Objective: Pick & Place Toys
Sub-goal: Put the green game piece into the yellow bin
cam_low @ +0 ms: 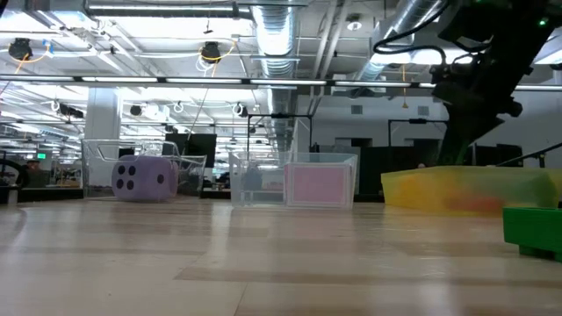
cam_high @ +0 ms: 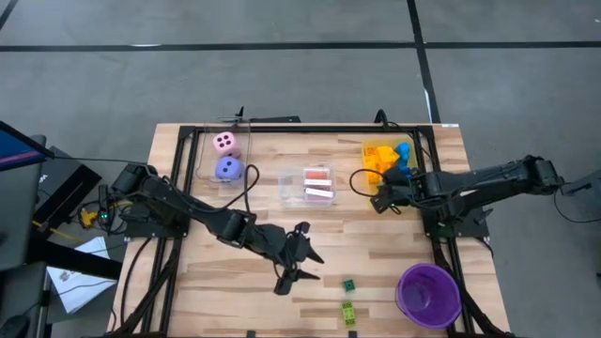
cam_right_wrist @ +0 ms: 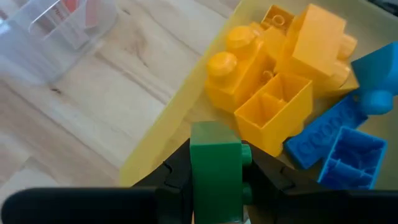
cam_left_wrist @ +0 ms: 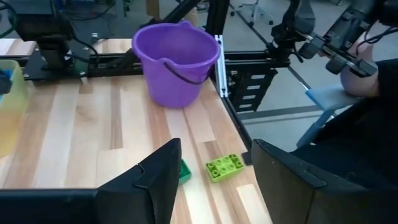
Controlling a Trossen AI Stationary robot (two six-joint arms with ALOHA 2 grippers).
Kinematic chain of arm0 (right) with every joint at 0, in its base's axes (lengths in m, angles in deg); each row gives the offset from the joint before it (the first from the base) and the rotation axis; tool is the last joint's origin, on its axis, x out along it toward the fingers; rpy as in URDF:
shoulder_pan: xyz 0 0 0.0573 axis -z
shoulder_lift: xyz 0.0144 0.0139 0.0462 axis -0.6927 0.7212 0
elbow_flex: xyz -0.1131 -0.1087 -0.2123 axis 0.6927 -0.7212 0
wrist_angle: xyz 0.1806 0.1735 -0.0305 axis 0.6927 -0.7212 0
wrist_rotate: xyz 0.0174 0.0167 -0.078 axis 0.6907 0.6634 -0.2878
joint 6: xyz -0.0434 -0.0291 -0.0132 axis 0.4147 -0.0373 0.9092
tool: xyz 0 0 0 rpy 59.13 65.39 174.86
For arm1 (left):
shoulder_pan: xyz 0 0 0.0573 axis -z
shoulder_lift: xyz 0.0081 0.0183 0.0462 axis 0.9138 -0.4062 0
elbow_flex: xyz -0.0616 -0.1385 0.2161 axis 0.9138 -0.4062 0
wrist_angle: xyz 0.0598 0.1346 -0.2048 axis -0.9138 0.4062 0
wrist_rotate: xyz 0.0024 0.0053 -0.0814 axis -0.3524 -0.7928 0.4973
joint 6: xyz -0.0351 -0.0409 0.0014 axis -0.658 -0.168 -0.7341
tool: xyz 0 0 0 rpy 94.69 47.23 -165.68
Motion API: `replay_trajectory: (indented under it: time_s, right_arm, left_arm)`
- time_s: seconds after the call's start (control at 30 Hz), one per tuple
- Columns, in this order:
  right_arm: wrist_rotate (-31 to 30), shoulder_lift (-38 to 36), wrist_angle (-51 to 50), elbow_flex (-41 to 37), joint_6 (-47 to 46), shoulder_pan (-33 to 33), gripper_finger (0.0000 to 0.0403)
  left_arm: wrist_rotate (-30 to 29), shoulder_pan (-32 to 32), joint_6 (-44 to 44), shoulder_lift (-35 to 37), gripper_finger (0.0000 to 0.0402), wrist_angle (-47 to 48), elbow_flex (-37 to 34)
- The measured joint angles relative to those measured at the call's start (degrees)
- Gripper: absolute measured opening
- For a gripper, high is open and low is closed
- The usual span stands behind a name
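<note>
Looking down, high view: left gripper (cam_high: 299,255) hangs over the bare wooden table (cam_high: 394,253), fingers spread, nothing between them; two small green plastic bricks (cam_high: 348,299) lie just beyond it, near the round purple plastic bucket (cam_high: 429,294).
Right arm, high view: right gripper (cam_high: 379,197) sits at the near edge of the yellow see-through bin (cam_high: 368,149), which holds a heap of yellow and blue bricks.
Other bins, high view: pink dotted die (cam_high: 224,143) and purple dotted die (cam_high: 228,169) share one clear bin; pink-backed cards (cam_high: 318,186) lie in the middle clear bin.
Low view: purple die, card bin and yellow bin stand in a row; one green brick shows at the edge, close to the camera.
Left wrist view: a lime-green flat brick (cam_left_wrist: 225,167) lies flat, studs up, long axis slanting toward the table edge; a darker green brick is half hidden behind one finger.
Right wrist view: fingers clenched on a green plastic brick (cam_right_wrist: 215,163), long axis running upright between them, poised over the bin's rim.
Risk, judged: released here, the brick may strike the rim and tumble outside, since the grip is over the wall rather than the heap.
Risk, judged: the lime brick lies close to the table edge; a nudge could push it off.
</note>
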Motion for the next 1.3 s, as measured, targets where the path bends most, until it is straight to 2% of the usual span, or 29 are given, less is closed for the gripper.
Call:
replay_trajectory:
  time_s: [0.53, 1.3]
  right_arm:
    - [2.4, 0.0, 1.5, 0.0, 2.0, -3.1, 0.0093]
    - [0.4, 0.0, 1.5, 0.0, 3.1, -3.0, 0.0102]
  left_arm:
    - [0.0, -0.3, 0.1, -0.1, 0.0191, 0.0, 0.0]
    - [0.0, -0.3, 0.1, -0.1, 0.0191, 0.0, 0.0]
